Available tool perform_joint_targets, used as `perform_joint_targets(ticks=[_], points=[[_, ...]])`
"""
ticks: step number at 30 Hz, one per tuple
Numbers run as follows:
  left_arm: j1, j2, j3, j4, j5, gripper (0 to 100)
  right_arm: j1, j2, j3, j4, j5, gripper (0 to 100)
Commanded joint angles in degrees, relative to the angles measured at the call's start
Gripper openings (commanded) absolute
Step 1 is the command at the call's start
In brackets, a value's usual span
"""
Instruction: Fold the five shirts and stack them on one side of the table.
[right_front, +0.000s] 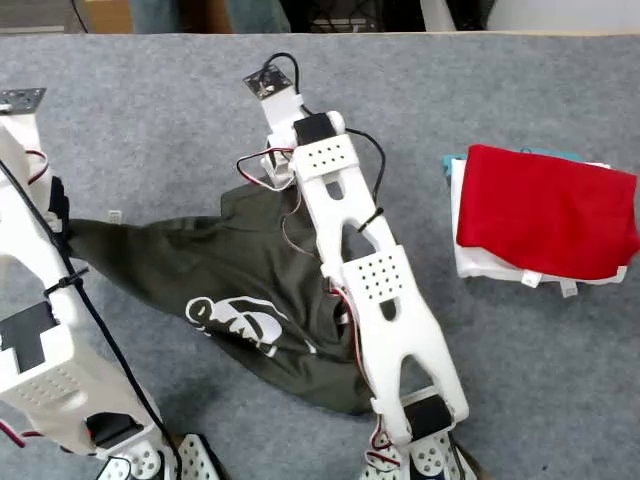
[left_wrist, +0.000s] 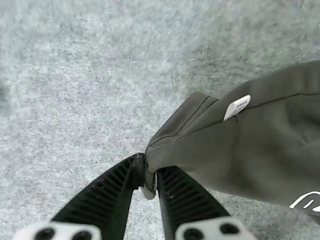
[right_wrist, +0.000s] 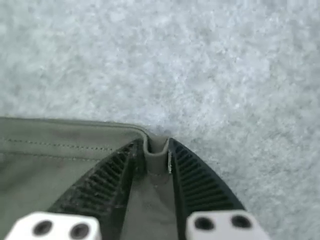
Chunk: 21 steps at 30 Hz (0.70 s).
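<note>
The dark shirt lies crumpled on the grey table, a little left of the middle, with a white print facing up on its near part. Its left end is pulled out into a narrow tip, and this tip is pinched in the left gripper, whose black ribbed fingers are closed on a folded bit of the hem. A small white label is sewn on the cloth just beside this hold. The far edge of the dark shirt is caught in the right gripper, which is still closing, with a small fold of the hem squeezed between its fingers and the cloth spreading away under them. The right arm stretches from the near edge over the shirt toward the far side, and the left arm stands at the left edge of the table. Well apart, at the right side, a stack of folded shirts rests on the table, with a red shirt on top.
</note>
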Motion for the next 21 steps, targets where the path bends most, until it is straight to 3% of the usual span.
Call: perform_joint_targets(ticks=[1, 4, 11, 17, 21], points=[[0.40, -2.99, -0.22, -0.18, 0.53, 3, 0.97, -0.48, 0.04, -0.70, -2.46, 7.4], [0.48, -2.99, -0.22, -0.18, 0.53, 3, 1.58, -0.66, -0.40, -0.97, -2.99, 1.4], [4.09, -3.08, -2.95, 0.53, 6.15, 3, 1.23, -3.74, -7.25, 0.00, -2.73, 1.2], [6.73, -4.04, -12.26, 3.69, 12.40, 3, 1.85, -10.24, -19.91, 8.53, -2.81, 1.2], [6.90, -12.22, -17.63, 3.69, 17.41, 3, 2.73, -21.23, -19.82, 12.84, -3.08, 1.2]])
